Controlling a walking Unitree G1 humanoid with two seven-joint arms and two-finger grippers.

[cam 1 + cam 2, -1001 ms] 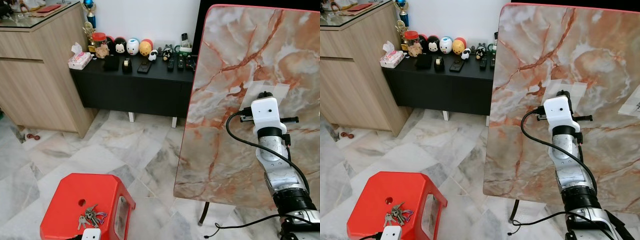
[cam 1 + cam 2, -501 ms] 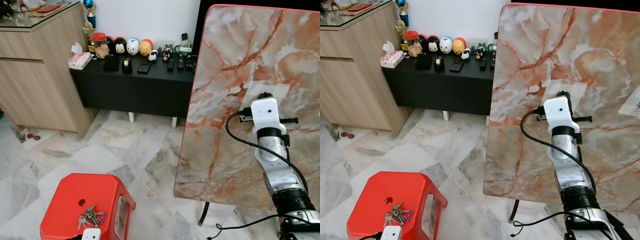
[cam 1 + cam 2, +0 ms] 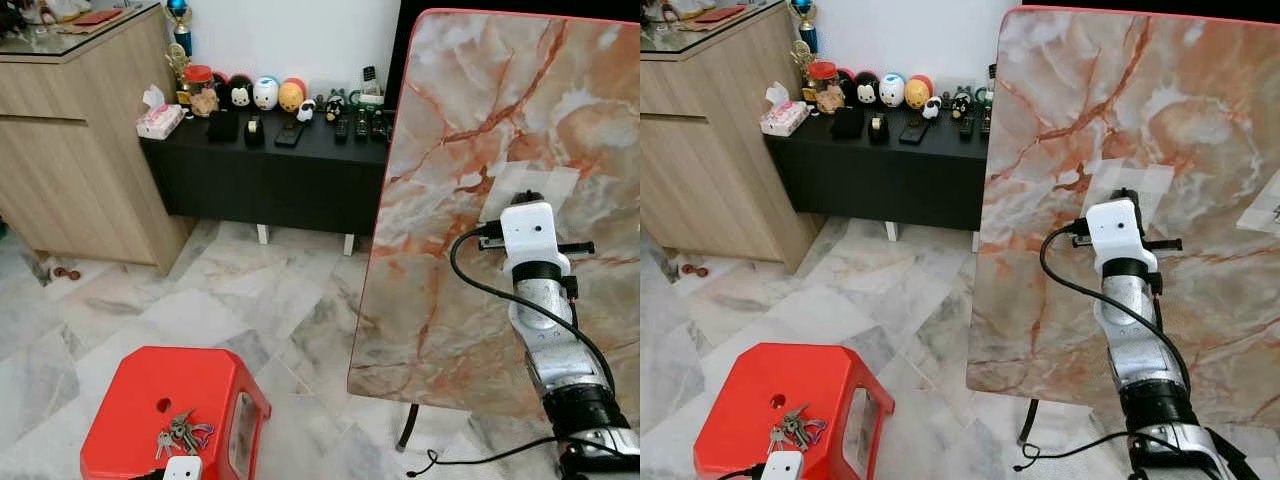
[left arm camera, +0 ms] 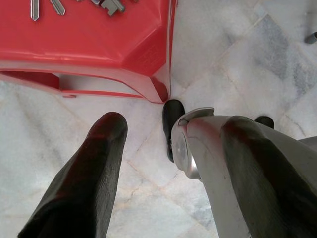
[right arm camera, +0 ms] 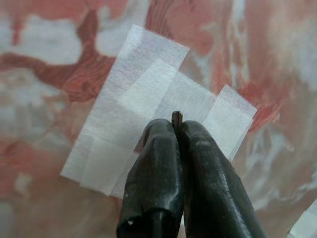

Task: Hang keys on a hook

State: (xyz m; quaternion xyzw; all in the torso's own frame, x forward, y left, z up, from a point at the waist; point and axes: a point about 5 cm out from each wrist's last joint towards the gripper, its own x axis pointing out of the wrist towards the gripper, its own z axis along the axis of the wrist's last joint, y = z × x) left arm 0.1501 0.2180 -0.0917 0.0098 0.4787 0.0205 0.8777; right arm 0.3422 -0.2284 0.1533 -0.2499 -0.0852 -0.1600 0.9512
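We see a red stool [image 3: 140, 400], an orange-veined marble board [image 3: 470, 120] with white tape [image 5: 148, 124], and a black cabinet [image 3: 270, 170].

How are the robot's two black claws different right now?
The right gripper is raised to the taped patch on the upright marble board; the left gripper hangs low over the floor beside the red stool.
The right gripper's fingers are pressed shut around something thin and dark; the left gripper's fingers are spread apart and hold nothing.
Both have two long black fingers, and neither holds the keys, which lie on the stool.
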